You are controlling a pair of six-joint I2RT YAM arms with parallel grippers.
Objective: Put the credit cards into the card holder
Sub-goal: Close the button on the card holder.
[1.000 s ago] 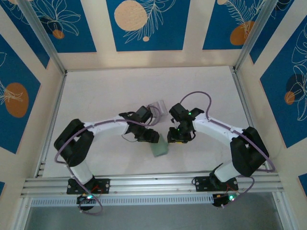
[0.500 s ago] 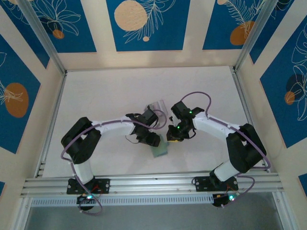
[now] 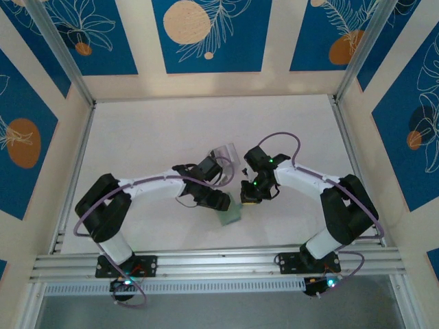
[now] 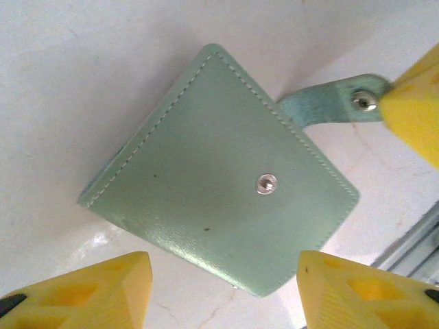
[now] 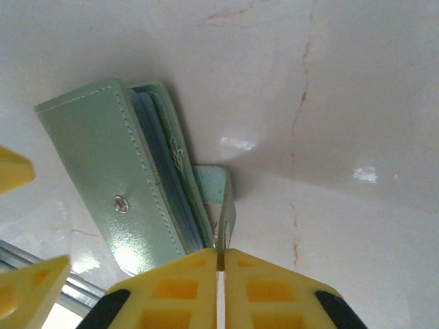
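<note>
Right hand: clenched, fingers pressed flat together on the free end of the snap tab. From the left wrist view the same pinch sits at the tab's stud end.

Left hand: released, fingers spread wide, poised over the card holder with its near corner between them; contact not discernible.

Card holder lies flat on the worktop, between the two hands toward the near edge. Close to square, turned corner-on. Snap undone; tab runs out from one edge straight toward the right hand. Face stud is up.

Right wrist view: open edge shows bluish inner layers; pockets or cards, cannot tell. Near corner is cut off behind the fingers.

Top view: pale glossy object beyond the left wrist, too small to identify.
</note>
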